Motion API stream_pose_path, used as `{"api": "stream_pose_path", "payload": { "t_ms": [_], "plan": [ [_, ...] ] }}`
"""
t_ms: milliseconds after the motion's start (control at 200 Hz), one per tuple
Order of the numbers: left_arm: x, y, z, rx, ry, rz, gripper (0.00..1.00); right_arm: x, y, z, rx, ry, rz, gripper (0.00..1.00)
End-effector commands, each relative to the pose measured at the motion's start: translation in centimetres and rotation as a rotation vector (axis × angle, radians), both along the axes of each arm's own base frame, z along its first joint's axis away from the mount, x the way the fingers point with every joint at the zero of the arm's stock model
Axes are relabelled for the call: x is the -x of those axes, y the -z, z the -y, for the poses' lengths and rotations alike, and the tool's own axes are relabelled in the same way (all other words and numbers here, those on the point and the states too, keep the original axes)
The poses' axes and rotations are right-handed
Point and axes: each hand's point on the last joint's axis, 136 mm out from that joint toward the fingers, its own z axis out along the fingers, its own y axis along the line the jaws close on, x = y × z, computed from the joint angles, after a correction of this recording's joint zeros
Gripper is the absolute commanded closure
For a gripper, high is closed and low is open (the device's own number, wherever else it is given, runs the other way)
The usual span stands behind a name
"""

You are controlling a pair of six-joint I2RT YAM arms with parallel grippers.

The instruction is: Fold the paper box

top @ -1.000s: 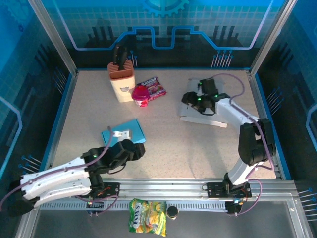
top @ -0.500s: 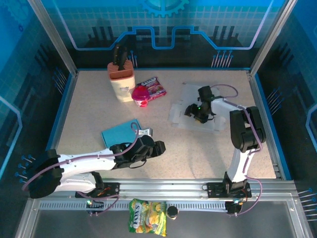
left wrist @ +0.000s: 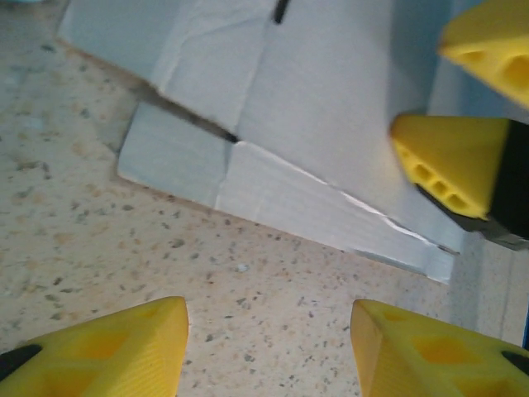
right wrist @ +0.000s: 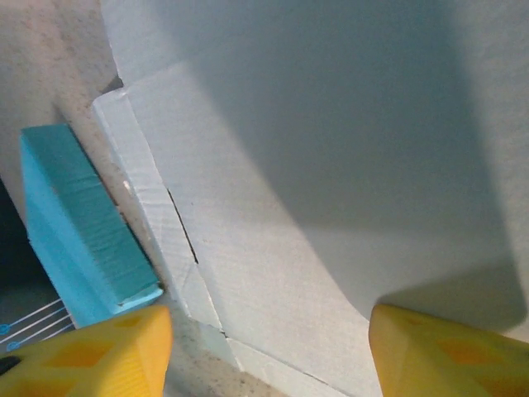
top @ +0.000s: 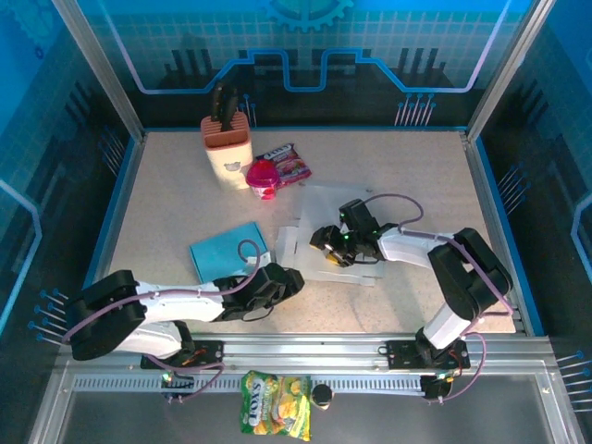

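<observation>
The paper box (top: 319,208) is a flat white cardboard sheet with creases and flaps, lying unfolded at the middle of the table. My right gripper (top: 326,248) hovers low over its near part, open, with the white sheet (right wrist: 331,165) spread under its yellow fingers (right wrist: 455,356). My left gripper (top: 291,277) sits just off the sheet's near-left edge, open, with bare table between its fingers (left wrist: 124,351). In the left wrist view the sheet's flap edge (left wrist: 273,190) lies just ahead, and the right gripper's yellow fingertips (left wrist: 455,169) show at the upper right.
A flat blue box (top: 228,250) lies left of the sheet, close to its left flap (right wrist: 83,223). A knife block (top: 227,148), a pink cup (top: 263,178) and a snack packet (top: 289,165) stand at the back left. A chips bag (top: 276,416) lies outside the front rail.
The paper box has slid from the back right to the middle of the table along with my right gripper. My left arm has swung right, up to the sheet's near-left edge.
</observation>
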Motion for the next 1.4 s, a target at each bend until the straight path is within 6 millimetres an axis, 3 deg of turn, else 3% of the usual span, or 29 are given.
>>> {"api": "stream_pose_path", "payload": {
  "t_ms": [0,190,320,390,420,555,735,955,1396],
  "plan": [
    [-0.7,-0.8,0.6,0.057,-0.058,0.011,0.45,-1.7,-3.9,1.5,0.0,0.027,0.096,0.34],
    [-0.7,0.3,1.1,0.103,-0.096,-0.024,0.44,-4.0,-5.4,7.6,0.051,0.095,0.162,0.32],
    [-1.2,0.4,1.8,0.132,-0.121,-0.008,0.44,-5.6,-5.4,9.9,0.039,0.1,0.154,0.32],
    [-1.6,0.3,2.3,0.16,-0.126,0.016,0.44,-5.7,-4.1,11.2,0.067,0.103,0.122,0.32],
    [-1.8,0.2,2.6,0.17,-0.126,0.022,0.44,-6.6,-4.8,11.6,0.07,0.111,0.144,0.32],
    [-2.1,1.1,3.5,0.215,-0.141,0.02,0.45,-7.3,-3.6,13.7,0.078,0.139,0.131,0.32],
    [-2.3,2.3,3.9,0.252,-0.178,0.032,0.48,-7.9,-2.0,14.4,0.084,0.125,0.099,0.32],
    [-3.1,2.3,4.0,0.287,-0.206,0.102,0.55,-7.3,0.1,14.2,0.084,0.101,0.045,0.33],
    [-3.3,0.8,3.9,0.317,-0.198,0.208,0.68,-6.5,-1.0,14.5,0.088,0.109,0.067,0.34]
  ]
}}
